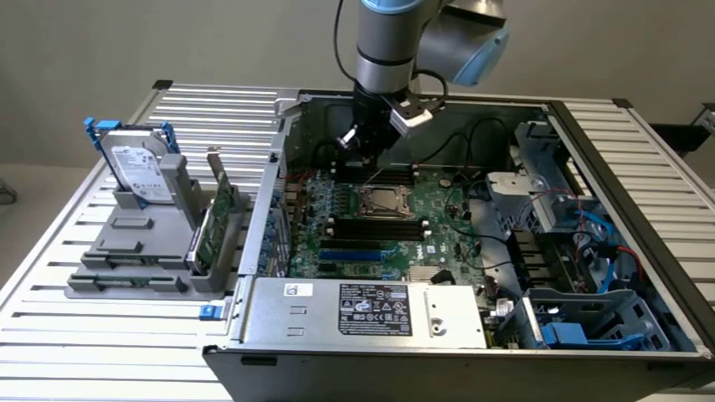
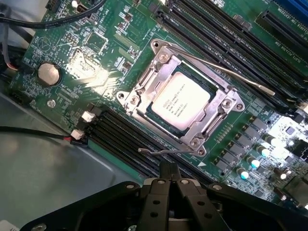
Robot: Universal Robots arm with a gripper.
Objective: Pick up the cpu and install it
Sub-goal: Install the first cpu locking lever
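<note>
A slatted metal surface (image 1: 79, 335) carries an open computer case (image 1: 447, 373), lying on its side with its motherboard (image 1: 441, 243) facing up. Just outside the case, a grey holder (image 1: 134, 251) keeps a hard drive (image 1: 140, 172) with a blue bracket and a thin green card (image 1: 213, 219) standing on edge (neither belongs to this job). Inside the case, near the middle of the board, the cpu (image 2: 180, 101) already lies flat in its socket (image 1: 388, 202), its silvery top showing square within the metal frame (image 2: 144, 94) that rims it. So the picking up and setting in look done, as far as I can judge. Two thin wire levers (image 2: 231, 77) stand away from the sides of the frame, so they are not latched down; locking the chip in would be what is left. The gripper (image 2: 169, 174) hangs inside the case over the board, above the dark memory slots (image 2: 125, 144) that run alongside the socket, and apart from the chip itself. Its fingers are pressed together with nothing between them, so it holds nothing. In the exterior view the gripper (image 1: 355, 138) sits toward the far wall of the case, above the board rather than on it.
</note>
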